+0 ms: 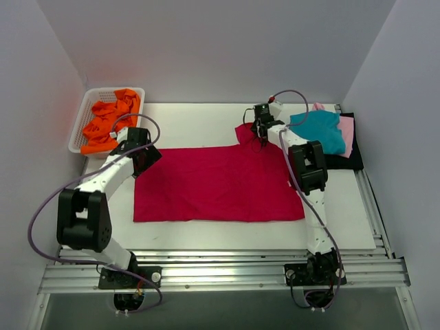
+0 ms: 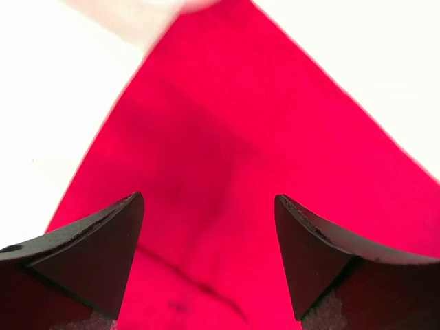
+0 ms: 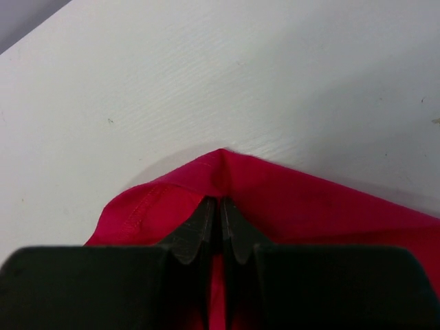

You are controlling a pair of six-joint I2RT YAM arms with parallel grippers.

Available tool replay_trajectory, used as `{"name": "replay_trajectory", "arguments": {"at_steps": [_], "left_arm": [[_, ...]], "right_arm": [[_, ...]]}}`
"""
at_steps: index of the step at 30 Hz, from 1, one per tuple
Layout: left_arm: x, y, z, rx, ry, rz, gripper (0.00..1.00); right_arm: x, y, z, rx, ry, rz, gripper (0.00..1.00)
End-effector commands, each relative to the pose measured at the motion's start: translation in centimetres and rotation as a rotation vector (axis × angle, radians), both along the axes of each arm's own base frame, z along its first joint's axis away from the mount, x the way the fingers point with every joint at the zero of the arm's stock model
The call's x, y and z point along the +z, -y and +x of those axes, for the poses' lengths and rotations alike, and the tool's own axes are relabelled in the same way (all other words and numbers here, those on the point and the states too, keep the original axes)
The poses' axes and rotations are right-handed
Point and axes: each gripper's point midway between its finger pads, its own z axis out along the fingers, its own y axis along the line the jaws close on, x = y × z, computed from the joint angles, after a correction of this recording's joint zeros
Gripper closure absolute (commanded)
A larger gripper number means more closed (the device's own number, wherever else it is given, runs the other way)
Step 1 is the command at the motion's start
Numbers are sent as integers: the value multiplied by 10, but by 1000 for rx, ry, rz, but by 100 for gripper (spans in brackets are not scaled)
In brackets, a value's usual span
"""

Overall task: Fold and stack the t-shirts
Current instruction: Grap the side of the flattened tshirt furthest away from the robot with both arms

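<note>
The large crimson-red t-shirt lies spread flat across the middle of the table. My right gripper is shut on its far right corner, the cloth pinched into a peak between the closed fingertips. My left gripper is open over the shirt's far left corner; in the left wrist view red cloth fills the gap between the two spread fingers. A teal shirt, a pale pink shirt and a black shirt lie stacked at the far right. The orange shirt lies crumpled in the basket.
A white plastic lattice basket stands at the far left corner. White walls close in the table on three sides. A metal rail runs along the near edge by the arm bases.
</note>
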Motion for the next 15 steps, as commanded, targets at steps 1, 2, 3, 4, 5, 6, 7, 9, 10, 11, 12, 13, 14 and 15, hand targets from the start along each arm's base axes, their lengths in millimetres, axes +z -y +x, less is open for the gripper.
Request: {"name": "replay_trajectory", "arguments": {"at_steps": [1,2,3,4,5,6,7,9,10,11,12,13,14,15], "left_arm": [[5,-17,50,7,46,11,15],[-4,-19,58,2,25,16,16],[6,-21,75,-1,45,17,17],[-24,-22,78,-6,-42,24,17],[-32,-22,85,-27,-67,23,19],[-20,-21,105,-33,-38,20,20],[-45,-22,105,-37,-113,29,21],[-51,-23,118,-42,-128,35,22],[-55,-23,129,-44,-132,37,22],[-55,-23,134,-42,-130,40,22],[-55,-25,138,-39,-135,48,22],[-56,-26,146,-37,-143,58,23],[-56,-28,149,-32,-149,66,23],[-55,-33,151,-13,-157,91,24]], "right_arm": [[-30,8,-31,7,-122,-2,100],[-28,8,-32,7,-119,1,100],[-23,7,-31,8,-109,5,100],[-22,7,-33,10,-111,6,100],[-17,8,-32,9,-101,10,100],[-16,9,-32,8,-100,12,100],[-17,10,-35,8,-106,12,100],[-13,12,-37,6,-105,16,100],[-14,14,-39,5,-110,17,100],[-5,13,-33,6,-74,28,100],[-4,14,-33,5,-69,31,100],[-4,16,-33,5,-70,37,100],[-3,18,-34,4,-69,40,100],[-2,18,-34,3,-66,45,100]]}}
